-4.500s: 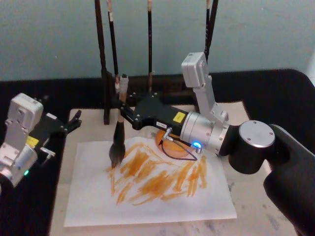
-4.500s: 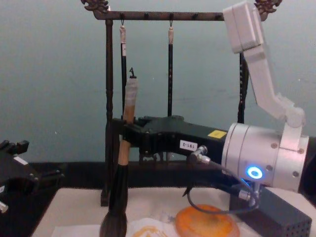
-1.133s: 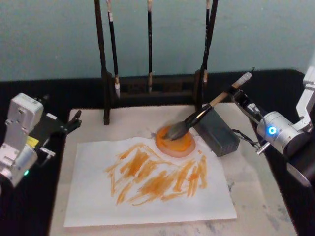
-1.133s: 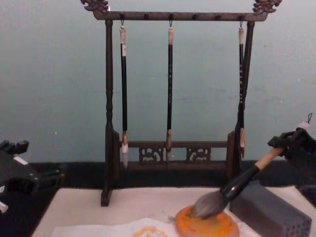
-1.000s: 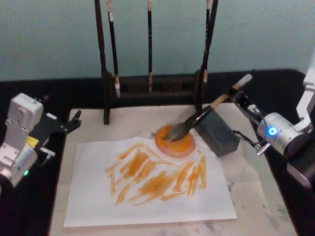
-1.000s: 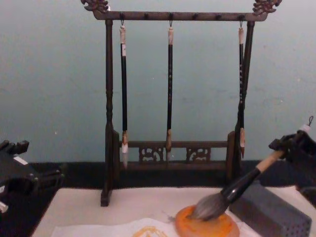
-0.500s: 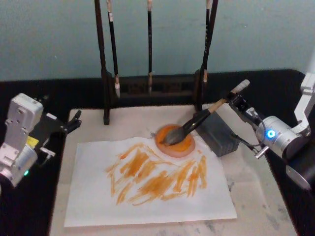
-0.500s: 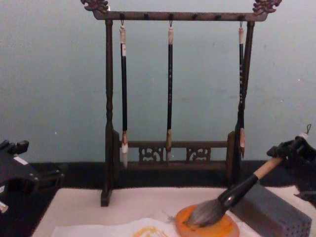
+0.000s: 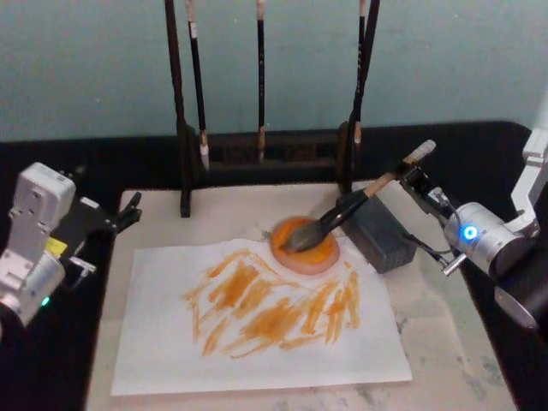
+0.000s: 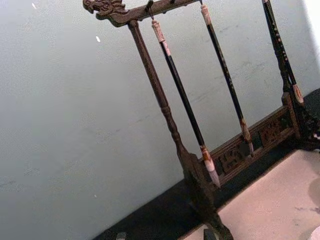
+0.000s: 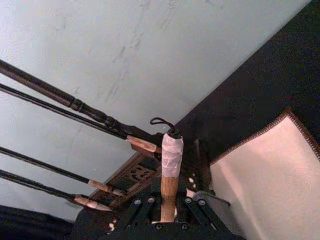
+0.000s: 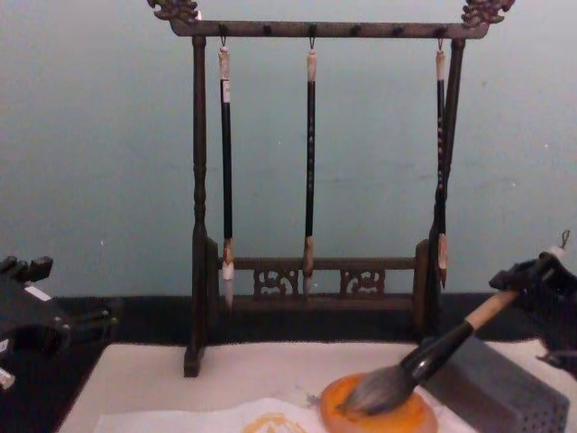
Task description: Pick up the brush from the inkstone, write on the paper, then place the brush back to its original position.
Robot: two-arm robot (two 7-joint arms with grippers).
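holding brush (image 9: 342,211), right gripper (image 9: 415,178); bristles on inkstone (image 9: 310,257); chest view crops paper (image 12: 162,424).

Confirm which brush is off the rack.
The thick tan-handled brush, bristles on the inkstone, held by the right gripper; three thin brushes hang on the rack.

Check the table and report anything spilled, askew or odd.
Nothing stands out. The right gripper holds the brush tilted, bristles in the inkstone; the orange strokes lie within the paper. The left gripper is parked at the left.
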